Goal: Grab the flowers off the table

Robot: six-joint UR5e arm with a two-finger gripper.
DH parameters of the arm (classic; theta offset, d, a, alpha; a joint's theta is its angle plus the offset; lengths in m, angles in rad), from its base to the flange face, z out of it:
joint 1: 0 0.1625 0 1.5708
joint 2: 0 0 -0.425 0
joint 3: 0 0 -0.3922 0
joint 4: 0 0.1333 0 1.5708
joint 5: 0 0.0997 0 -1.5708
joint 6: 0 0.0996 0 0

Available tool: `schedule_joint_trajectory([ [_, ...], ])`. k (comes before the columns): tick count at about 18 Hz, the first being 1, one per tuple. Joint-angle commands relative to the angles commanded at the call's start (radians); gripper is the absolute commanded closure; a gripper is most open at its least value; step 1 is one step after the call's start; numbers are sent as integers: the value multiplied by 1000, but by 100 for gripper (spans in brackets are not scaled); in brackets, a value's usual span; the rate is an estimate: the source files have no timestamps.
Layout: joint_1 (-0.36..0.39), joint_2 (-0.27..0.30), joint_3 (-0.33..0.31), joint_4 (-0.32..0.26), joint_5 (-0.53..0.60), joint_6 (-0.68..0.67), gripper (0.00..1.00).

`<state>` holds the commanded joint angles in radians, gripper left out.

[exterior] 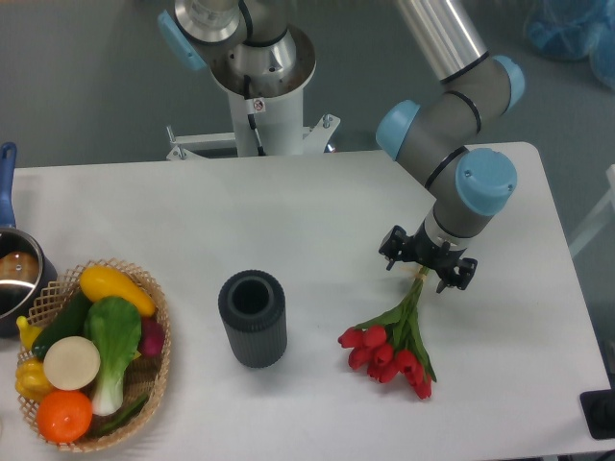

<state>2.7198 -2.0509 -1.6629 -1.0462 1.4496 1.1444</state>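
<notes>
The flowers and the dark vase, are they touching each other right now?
Apart. The fixed camera shows a strip of bare white table between the vase and the nearest red bloom of the flowers.

On the counter (288, 202), a basket (159, 379) of produce is sitting at the near left corner, with a pot (14, 279) lying just behind it at the left edge. A vase (253, 319) is standing upright near the middle. The flowers (394, 351) are lying to its right, stems pointing back toward the tool (429, 261), which is meeting the stem ends.
</notes>
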Motion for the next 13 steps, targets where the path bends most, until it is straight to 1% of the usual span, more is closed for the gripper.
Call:
schedule_joint_trajectory([
  [5, -11, 9, 9, 8, -3, 0, 0],
  [10, -61, 43, 17, 6, -3, -14, 0],
  [12, -80, 55, 11, 6, -3, -17, 0],
  [13, -90, 70, 2, 6, -6, -15, 0],
])
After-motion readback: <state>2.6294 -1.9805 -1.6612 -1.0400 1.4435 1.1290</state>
